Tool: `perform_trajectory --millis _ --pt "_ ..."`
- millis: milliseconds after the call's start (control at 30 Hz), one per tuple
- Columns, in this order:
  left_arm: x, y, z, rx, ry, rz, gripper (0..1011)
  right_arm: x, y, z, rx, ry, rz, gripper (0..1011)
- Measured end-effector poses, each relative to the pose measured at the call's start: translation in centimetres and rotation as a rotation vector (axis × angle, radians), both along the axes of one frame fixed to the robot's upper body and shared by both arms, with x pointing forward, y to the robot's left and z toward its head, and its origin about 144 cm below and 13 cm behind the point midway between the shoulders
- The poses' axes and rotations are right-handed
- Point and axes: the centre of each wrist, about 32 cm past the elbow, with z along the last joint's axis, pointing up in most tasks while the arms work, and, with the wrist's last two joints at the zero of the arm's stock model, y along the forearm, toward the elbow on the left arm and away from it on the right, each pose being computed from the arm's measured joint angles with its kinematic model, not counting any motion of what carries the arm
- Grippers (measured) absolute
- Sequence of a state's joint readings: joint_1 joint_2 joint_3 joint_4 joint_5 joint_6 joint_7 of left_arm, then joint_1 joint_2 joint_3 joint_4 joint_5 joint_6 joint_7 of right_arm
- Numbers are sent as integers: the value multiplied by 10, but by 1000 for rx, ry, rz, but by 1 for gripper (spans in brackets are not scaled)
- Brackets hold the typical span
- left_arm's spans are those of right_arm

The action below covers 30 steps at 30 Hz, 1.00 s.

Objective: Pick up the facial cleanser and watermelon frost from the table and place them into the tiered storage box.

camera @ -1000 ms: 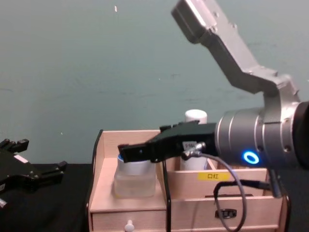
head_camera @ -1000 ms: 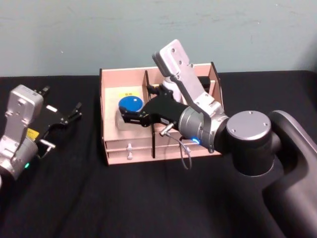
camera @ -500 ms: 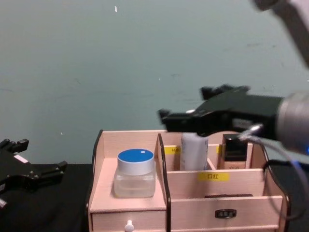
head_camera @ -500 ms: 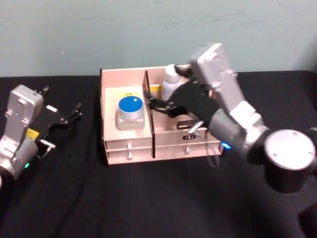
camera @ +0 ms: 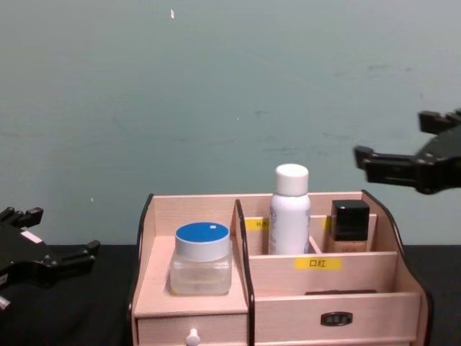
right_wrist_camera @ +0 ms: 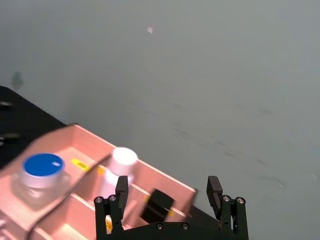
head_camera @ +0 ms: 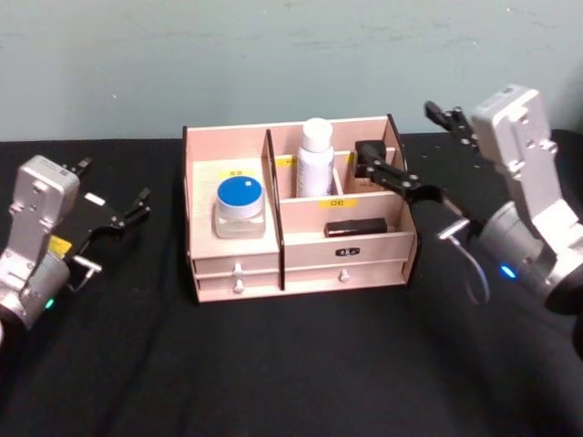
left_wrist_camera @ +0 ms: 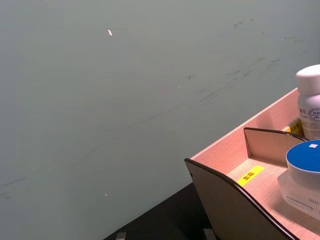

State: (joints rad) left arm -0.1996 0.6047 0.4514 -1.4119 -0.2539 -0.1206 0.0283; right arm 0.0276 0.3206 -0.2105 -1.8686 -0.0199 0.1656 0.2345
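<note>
The tiered storage box (head_camera: 364,269) stands mid-table. In its left compartment sits a clear jar with a blue lid (head_camera: 241,206) (camera: 202,257) (left_wrist_camera: 305,175). A white bottle (head_camera: 315,159) (camera: 289,210) is upright in the back middle compartment. I cannot read which of the two is the facial cleanser and which the watermelon frost. My right gripper (head_camera: 393,127) (camera: 392,140) (right_wrist_camera: 168,192) hangs open and empty above the box's right end. My left gripper (head_camera: 117,179) (camera: 61,231) rests open at the left, apart from the box.
A black-capped bottle (camera: 350,216) stands in the back right compartment. A small black item (head_camera: 357,227) lies in the lower front compartment. Three drawers (head_camera: 237,271) close the box's front. Black cloth covers the table, with a teal wall behind.
My right gripper has left the blue-lidded jar in the left compartment and drawn back to the right and upward, off the box. The left arm has stayed still.
</note>
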Motion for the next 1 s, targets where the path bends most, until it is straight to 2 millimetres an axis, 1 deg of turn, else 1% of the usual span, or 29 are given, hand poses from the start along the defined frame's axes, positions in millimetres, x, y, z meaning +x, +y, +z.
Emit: perform_trajectory --millis 167,200,300,500,533,833,1000 --pt "0 0 0 0 0 0 1001 4 -16 -8 -1 2 -69 1000" --pt "0 0 0 0 0 0 1001 4 -16 -8 -1 2 -69 1000" --pt "0 0 0 0 0 0 1001 10 -26 -15 -4 12 -120 1000" --pt "0 0 0 0 0 0 1001 19 -38 -26 1 39 -187 1000" --pt "0 0 0 0 0 0 1002 19 -38 -26 1 39 -187 1000" --pt "0 0 0 0 0 0 1001 30 -47 -46 -2 98 -253 1000" --pt "0 0 0 0 0 0 1001 32 -47 -52 -6 116 -265 1000"
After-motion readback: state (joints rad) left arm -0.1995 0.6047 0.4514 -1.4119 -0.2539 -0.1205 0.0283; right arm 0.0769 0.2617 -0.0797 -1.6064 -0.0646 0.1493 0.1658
